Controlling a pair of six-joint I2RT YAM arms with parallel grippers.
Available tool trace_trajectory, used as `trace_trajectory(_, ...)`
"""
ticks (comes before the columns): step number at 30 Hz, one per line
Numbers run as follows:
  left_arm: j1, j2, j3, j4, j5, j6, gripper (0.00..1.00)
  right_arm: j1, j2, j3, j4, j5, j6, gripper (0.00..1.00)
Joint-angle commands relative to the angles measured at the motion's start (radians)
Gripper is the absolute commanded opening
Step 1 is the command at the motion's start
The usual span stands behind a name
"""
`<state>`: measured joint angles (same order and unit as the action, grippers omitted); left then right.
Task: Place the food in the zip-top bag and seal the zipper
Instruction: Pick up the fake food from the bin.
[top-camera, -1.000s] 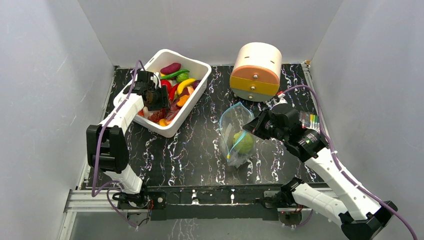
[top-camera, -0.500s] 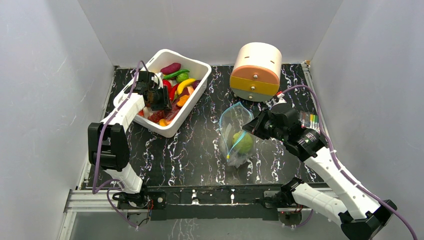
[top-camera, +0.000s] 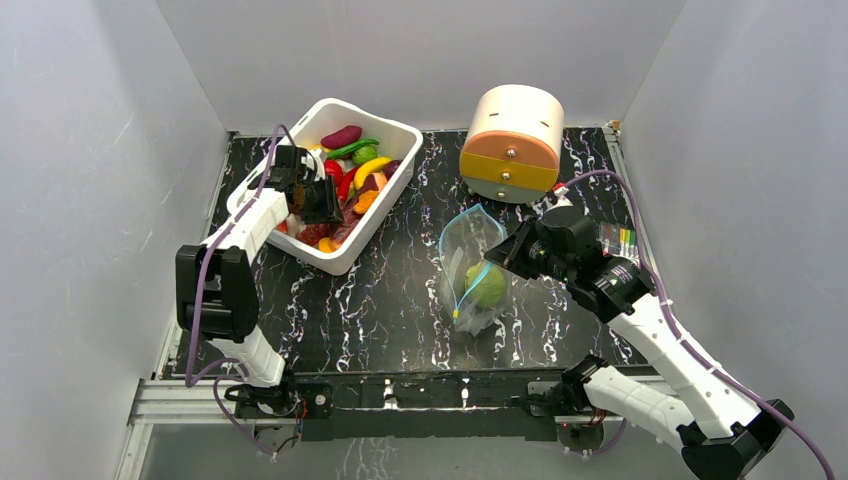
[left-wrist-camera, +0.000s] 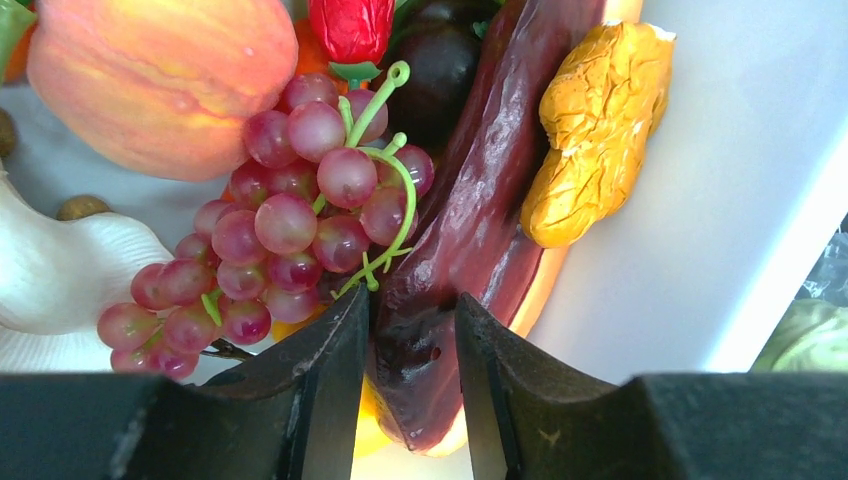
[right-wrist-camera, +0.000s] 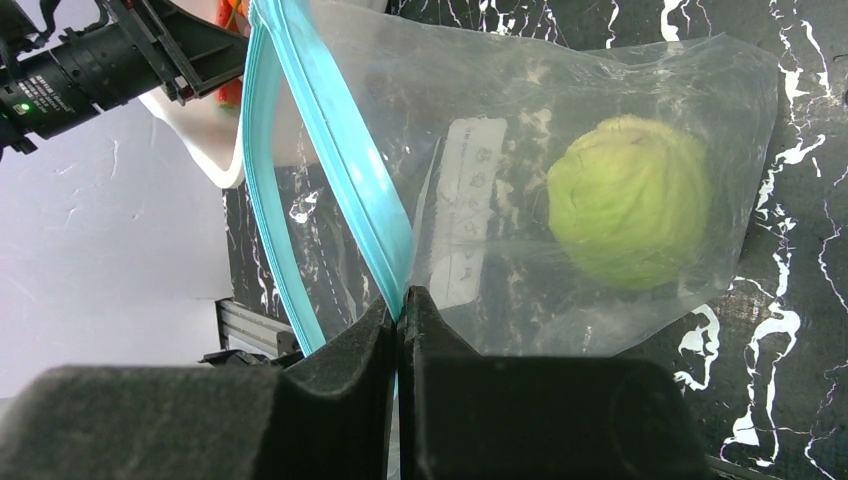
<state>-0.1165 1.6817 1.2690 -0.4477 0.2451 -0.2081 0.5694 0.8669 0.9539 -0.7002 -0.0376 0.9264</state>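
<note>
The white bin (top-camera: 398, 134) at the back left holds the food: red grapes (left-wrist-camera: 290, 230), a peach (left-wrist-camera: 160, 80), a wrinkled yellow piece (left-wrist-camera: 590, 130) and a long dark red vegetable (left-wrist-camera: 480, 190). My left gripper (left-wrist-camera: 412, 305) reaches down into the bin, and its jaws are closing over the dark red vegetable's near end. The zip-top bag (top-camera: 468, 262) lies mid-table with its mouth held open and a green cabbage (right-wrist-camera: 630, 200) inside. My right gripper (right-wrist-camera: 400, 300) is shut on the blue-teal zipper (right-wrist-camera: 340, 150) and lifts one lip of the mouth.
A round cream and orange drawer box (top-camera: 512, 140) stands at the back right, just behind the bag. Coloured markers (top-camera: 625, 240) lie at the right edge. Grey walls close in the table on three sides. The bin's white wall (left-wrist-camera: 700, 200) is just right of the left fingers.
The left jaws have narrowed over the dark red vegetable in the bin. The left arm has barely shifted. The right arm and the bag have stayed still.
</note>
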Motion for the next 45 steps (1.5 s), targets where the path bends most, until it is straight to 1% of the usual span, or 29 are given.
trace_trajectory(1,-0.001,-0.006,-0.032,0.021,0.068,-0.001,0.37,0.002,-0.013,0.036,0.047,-0.005,0.009,0.0)
trace_trajectory(4,0.0,-0.004,-0.029,0.019,0.077,-0.004,0.36,0.003,-0.014,0.041,0.048,-0.011,0.01,0.0)
trace_trajectory(5,0.0,-0.006,-0.027,0.018,0.081,-0.008,0.34,0.002,-0.015,0.043,0.048,-0.012,0.01,0.0)
trace_trajectory(7,0.0,-0.009,-0.029,0.026,0.098,-0.017,0.27,0.002,-0.013,0.045,0.048,-0.008,0.01,0.0)
trace_trajectory(9,0.0,-0.017,-0.034,0.034,0.117,-0.029,0.14,0.001,-0.012,0.045,0.049,-0.007,0.011,0.0)
trace_trajectory(10,0.0,-0.021,-0.034,0.033,0.122,-0.033,0.1,0.002,-0.012,0.046,0.049,-0.009,0.011,0.0)
trace_trajectory(12,-0.001,-0.03,-0.033,0.029,0.123,-0.036,0.04,0.003,-0.011,0.046,0.048,-0.011,0.011,0.0)
trace_trajectory(14,-0.001,-0.04,-0.028,0.02,0.123,-0.034,0.0,0.002,-0.013,0.044,0.047,-0.01,0.01,0.0)
trace_trajectory(24,0.0,-0.099,0.008,-0.018,0.124,-0.027,0.0,0.003,-0.011,0.043,0.049,-0.012,0.014,0.0)
trace_trajectory(34,-0.001,-0.206,0.015,-0.016,0.073,-0.046,0.0,0.003,-0.017,0.04,0.043,-0.01,0.015,0.0)
trace_trajectory(39,0.0,-0.236,0.032,-0.033,0.047,-0.045,0.0,0.002,-0.015,0.042,0.045,-0.008,0.014,0.0)
trace_trajectory(43,0.0,-0.287,0.025,-0.015,-0.012,-0.044,0.0,0.002,-0.012,0.042,0.045,-0.009,0.014,0.0)
trace_trajectory(45,0.0,-0.307,0.027,-0.011,-0.017,-0.045,0.0,0.003,-0.011,0.041,0.046,-0.01,0.015,0.0)
